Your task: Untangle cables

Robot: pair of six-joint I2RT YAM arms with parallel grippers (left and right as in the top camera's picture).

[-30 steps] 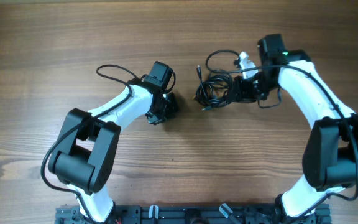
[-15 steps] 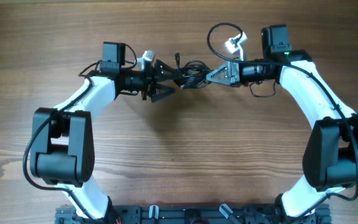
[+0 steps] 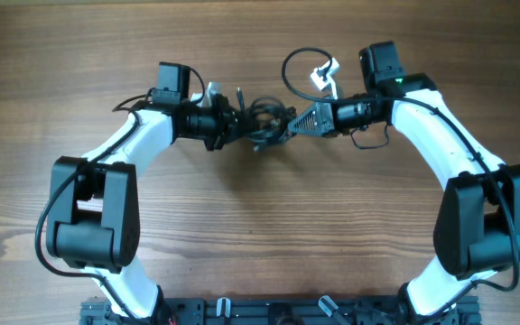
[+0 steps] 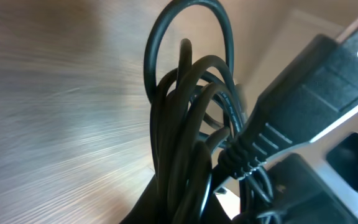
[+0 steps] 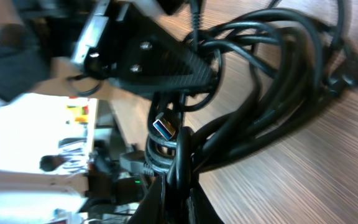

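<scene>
The cables [image 3: 264, 120] are a tangled bundle of thin black cords held off the table between my two grippers. My left gripper [image 3: 235, 123] is shut on the bundle's left side; the left wrist view shows several cords [image 4: 185, 143] running down between its fingers, with a large black plug [image 4: 303, 118] close by. My right gripper [image 3: 294, 124] is shut on the bundle's right side; the right wrist view shows cords [image 5: 241, 124] pinched between its fingers [image 5: 179, 193], with a blue-tipped USB plug [image 5: 165, 129] hanging among them. A loop [image 3: 301, 68] rises behind the right gripper.
The wooden table [image 3: 260, 235] lies under both arms. A white camera mount sits near the right wrist. The arms' own thicker black wires run along their links. A black rail [image 3: 260, 311] lines the front edge.
The right gripper has closed in on the left one. One second ago the left gripper was away from the cables; it now grips them.
</scene>
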